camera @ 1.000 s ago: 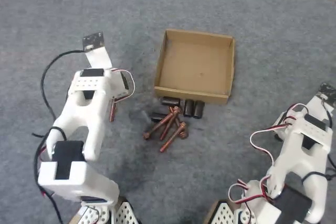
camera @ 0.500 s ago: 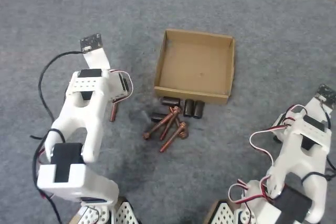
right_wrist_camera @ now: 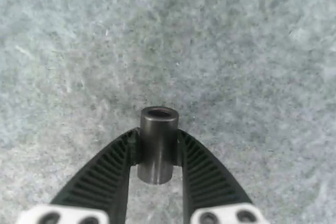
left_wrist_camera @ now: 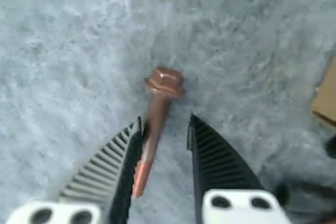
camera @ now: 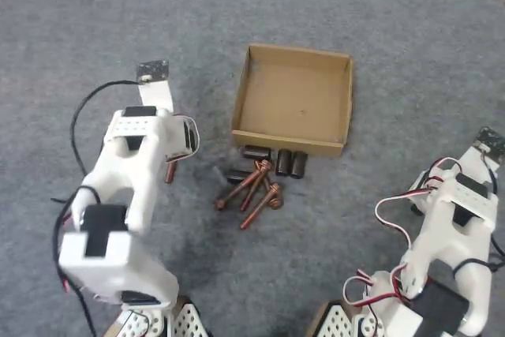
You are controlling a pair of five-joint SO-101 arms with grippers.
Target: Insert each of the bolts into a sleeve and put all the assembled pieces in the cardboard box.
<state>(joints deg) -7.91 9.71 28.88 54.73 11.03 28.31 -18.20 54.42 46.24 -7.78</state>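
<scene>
- Pairing one bolt with one sleeve is, by my judgement, the step in hand; no assembled piece lies in the cardboard box point(camera: 288, 143).
- Left gripper point(left_wrist_camera: 164, 120): jaws part-way apart astride the shank of a bolt point(left_wrist_camera: 164, 82), which rests against one jaw with a gap to the other. It is not clamped, as far as can be seen. Position: well apart from the box, off its left near corner.
- Right gripper point(right_wrist_camera: 157, 135): jaws closed on a black sleeve point(right_wrist_camera: 158, 153), bore facing out past the tips.
- Loose bolts point(camera: 251, 185) and spare sleeves point(camera: 289, 162) lie on the surface just beside the box's near wall.
- Next move calls for a firm grip on the shank, then lining its tip up squarely with the bore.
</scene>
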